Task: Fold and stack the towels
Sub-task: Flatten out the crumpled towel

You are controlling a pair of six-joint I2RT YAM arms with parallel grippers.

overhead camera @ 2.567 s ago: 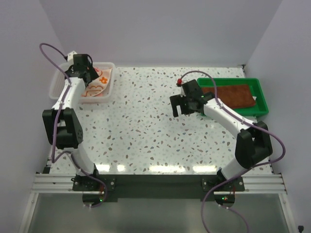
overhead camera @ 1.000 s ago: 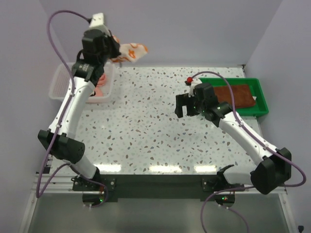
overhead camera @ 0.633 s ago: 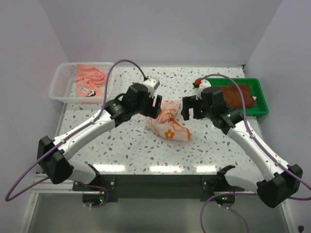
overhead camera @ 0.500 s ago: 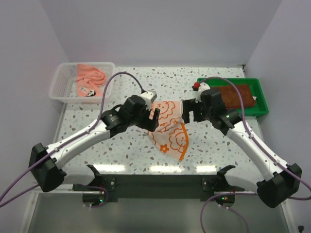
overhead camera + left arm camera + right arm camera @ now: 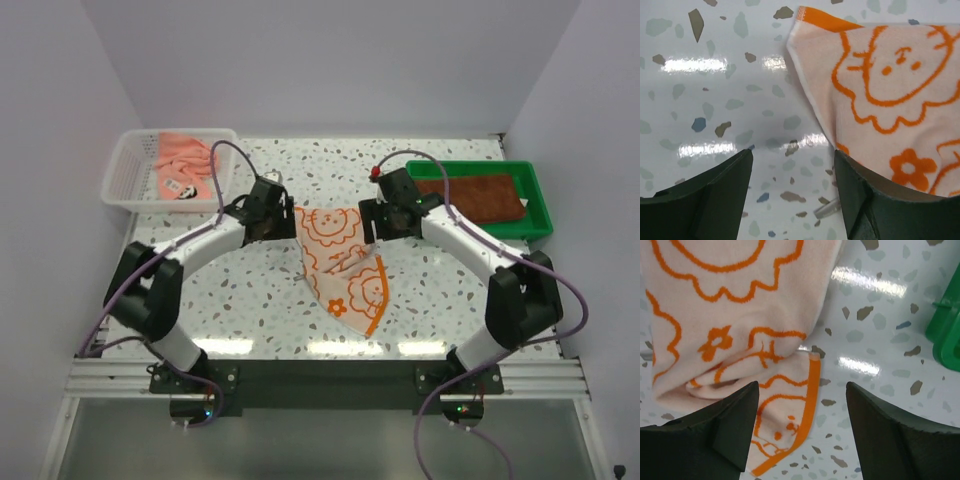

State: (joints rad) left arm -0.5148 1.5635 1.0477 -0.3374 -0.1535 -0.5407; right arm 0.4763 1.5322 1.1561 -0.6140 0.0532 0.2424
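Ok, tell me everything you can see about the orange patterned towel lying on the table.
The towel is a soft, terry-looking cloth, pale peach with orange outline drawings of lion-like faces and flowers, and an orange border. It lies on the speckled table, only partly spread: the far part is flat, the near part bunched and folded over itself. It sits between the left gripper and the right gripper, one by each far corner. Both are open and neither grips it.

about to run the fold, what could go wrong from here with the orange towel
The orange-patterned towel lies bunched, its lower part doubled over; folding now may trap creases. The open left gripper has mostly bare table between its fingers, so closing may miss the corner. The open right gripper hangs over overlapped layers and might pinch two.
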